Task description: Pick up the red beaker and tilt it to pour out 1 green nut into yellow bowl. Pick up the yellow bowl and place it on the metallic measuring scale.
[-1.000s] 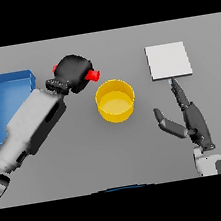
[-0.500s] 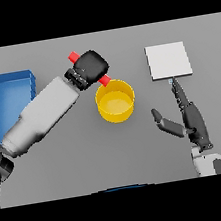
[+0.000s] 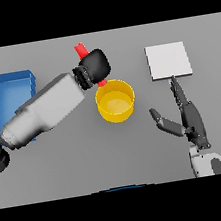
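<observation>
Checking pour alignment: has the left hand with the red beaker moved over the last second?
Yes. The left hand, shut on the red beaker, has swung rightward to the far rim of the yellow bowl, which stayed put.

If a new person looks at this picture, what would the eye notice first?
First, the left hand at the centre, curled round the red beaker and holding it tilted over the rim of the yellow bowl. Next, the blue tray at the far left and the pale square measuring scale at the upper right, with the right hand open below it.
</observation>
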You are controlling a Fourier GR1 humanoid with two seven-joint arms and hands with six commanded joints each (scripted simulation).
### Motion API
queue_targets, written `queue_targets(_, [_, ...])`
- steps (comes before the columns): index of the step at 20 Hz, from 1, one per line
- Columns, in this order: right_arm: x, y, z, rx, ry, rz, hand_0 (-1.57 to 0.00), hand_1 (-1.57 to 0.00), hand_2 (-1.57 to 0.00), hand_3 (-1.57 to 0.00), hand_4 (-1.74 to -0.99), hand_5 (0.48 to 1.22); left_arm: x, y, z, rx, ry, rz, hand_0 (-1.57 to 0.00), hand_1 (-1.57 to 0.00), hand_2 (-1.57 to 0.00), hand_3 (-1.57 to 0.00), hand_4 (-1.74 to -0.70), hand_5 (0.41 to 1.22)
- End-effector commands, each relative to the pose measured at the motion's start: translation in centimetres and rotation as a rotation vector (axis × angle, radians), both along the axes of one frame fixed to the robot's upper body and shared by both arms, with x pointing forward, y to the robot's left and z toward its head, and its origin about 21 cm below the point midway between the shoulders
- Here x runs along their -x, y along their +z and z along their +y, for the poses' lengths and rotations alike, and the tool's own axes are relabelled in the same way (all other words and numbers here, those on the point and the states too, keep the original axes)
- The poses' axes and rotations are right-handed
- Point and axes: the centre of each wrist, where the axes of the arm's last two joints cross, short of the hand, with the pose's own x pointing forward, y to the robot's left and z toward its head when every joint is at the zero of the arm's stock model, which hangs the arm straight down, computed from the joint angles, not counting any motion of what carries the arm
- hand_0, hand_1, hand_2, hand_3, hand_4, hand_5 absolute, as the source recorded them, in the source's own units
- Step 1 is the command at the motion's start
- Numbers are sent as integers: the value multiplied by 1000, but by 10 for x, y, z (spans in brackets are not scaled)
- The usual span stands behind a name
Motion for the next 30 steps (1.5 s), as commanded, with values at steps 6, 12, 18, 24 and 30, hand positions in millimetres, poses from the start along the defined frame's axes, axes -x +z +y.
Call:
queue_targets(6, [1,2,-3,10,-4,6,1,1,1,1,-1135,580,3,-2,-18,-143,-109,-101,-1571,-1571,-1571,-1568,-1732,1221])
queue_targets(12, [2,0,-1,15,-13,7,1,1,1,1,-1137,568,-4,51,-40,-265,-200,-226,-1571,-1571,-1571,-1570,-1731,1221])
queue_targets(18, [1,2,2,15,3,-8,1,1,1,1,-1128,554,-37,153,-14,-105,-41,-376,-1571,-1571,-1571,-1571,-1720,1221])
queue_targets(24, [-6,1,3,5,47,-9,1,1,1,1,-1105,578,-68,234,87,545,483,-255,-1571,-1571,-1571,-1509,-1735,1221])
queue_targets(30, [-10,4,1,39,51,-12,1,1,1,1,-1127,606,-78,196,219,1165,828,-74,-1571,-1571,-1571,-1550,-1739,1221])
